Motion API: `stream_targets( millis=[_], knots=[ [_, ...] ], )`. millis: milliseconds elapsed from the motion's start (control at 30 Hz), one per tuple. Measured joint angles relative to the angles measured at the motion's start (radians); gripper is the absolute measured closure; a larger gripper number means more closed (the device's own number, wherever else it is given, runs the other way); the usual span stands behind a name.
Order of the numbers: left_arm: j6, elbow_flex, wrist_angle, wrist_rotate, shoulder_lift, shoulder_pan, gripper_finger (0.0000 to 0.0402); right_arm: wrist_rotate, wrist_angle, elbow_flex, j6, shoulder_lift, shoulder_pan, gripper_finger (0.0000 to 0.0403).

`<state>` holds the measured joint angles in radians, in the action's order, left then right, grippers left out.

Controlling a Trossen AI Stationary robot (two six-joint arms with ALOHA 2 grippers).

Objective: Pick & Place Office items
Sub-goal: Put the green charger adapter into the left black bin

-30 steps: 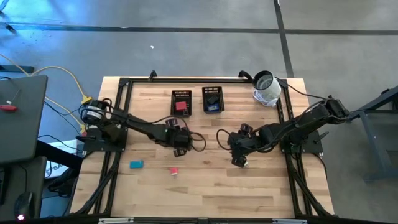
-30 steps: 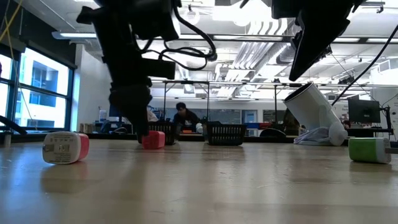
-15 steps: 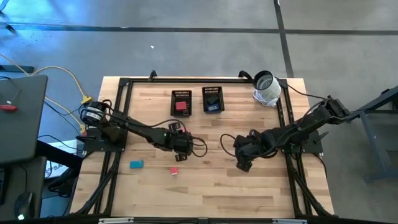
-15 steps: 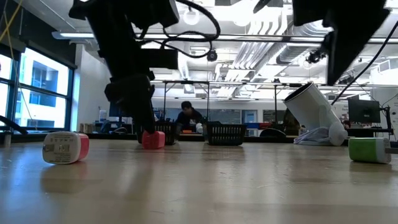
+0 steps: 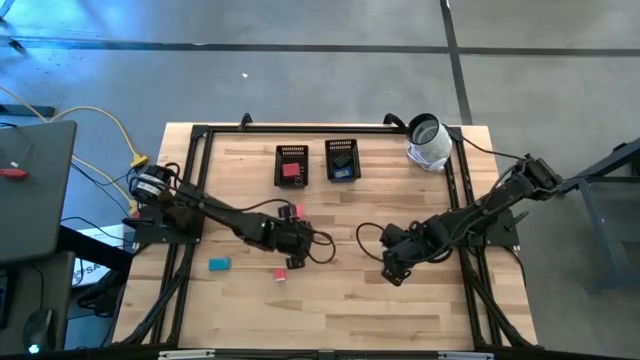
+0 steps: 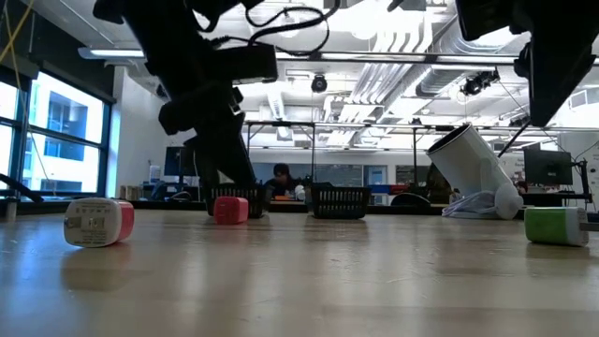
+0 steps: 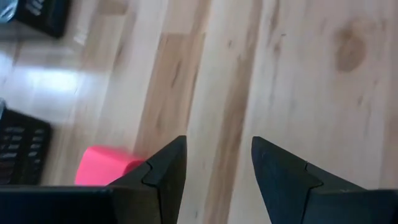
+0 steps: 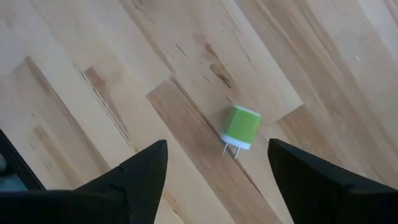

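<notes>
My left gripper [image 5: 295,256] hangs open over bare wood at mid-table; a pink block [image 7: 102,166] lies on the table just beside one finger, also visible as the pink block [image 5: 296,211]. My right gripper [image 8: 217,146] is open above a green plug-like block [image 8: 241,127], which lies on its side just ahead of the fingers. A pink-and-white block [image 5: 280,274] and a teal block [image 5: 219,264] lie near the left arm. A red block [image 5: 291,171] sits in one mesh tray and a blue one [image 5: 343,172] in the other.
Two black mesh trays [image 5: 291,152] [image 5: 342,147] stand side by side toward the far edge. A white cylinder [image 5: 428,140] lies tilted at the far right corner. Black frame rails run along both table sides. Bare wood stretches along the near edge.
My left gripper has risen from beside the pink block and moved toward the near edge and slightly right; the block stayed on the table. My right gripper has drifted toward the near edge.
</notes>
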<state>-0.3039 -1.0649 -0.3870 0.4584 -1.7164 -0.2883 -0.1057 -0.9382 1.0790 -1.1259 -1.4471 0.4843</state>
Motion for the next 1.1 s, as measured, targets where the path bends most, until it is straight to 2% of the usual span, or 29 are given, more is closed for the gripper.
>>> stream_targets(
  millis=[233,400,600,833,1100],
  knots=[
    [0.017,0.000,0.057,-0.026,0.000,-0.025,0.0231,-0.031,0.023,-0.030,-0.001,0.000,-0.010,0.0137],
    [0.018,0.000,0.056,-0.026,0.000,-0.037,0.0231,0.034,0.084,-0.105,0.004,0.000,-0.038,0.0137],
    [0.020,0.000,0.061,-0.026,0.000,-0.038,0.0231,0.005,0.086,-0.106,0.008,0.008,-0.042,0.0149],
    [0.020,0.000,0.064,-0.025,0.000,-0.038,0.0231,0.033,0.159,-0.106,0.047,-0.028,-0.049,0.0154],
    [0.018,0.000,0.067,-0.042,0.000,-0.038,0.0231,0.033,0.164,-0.108,0.057,-0.050,-0.046,0.0154]
  ],
)
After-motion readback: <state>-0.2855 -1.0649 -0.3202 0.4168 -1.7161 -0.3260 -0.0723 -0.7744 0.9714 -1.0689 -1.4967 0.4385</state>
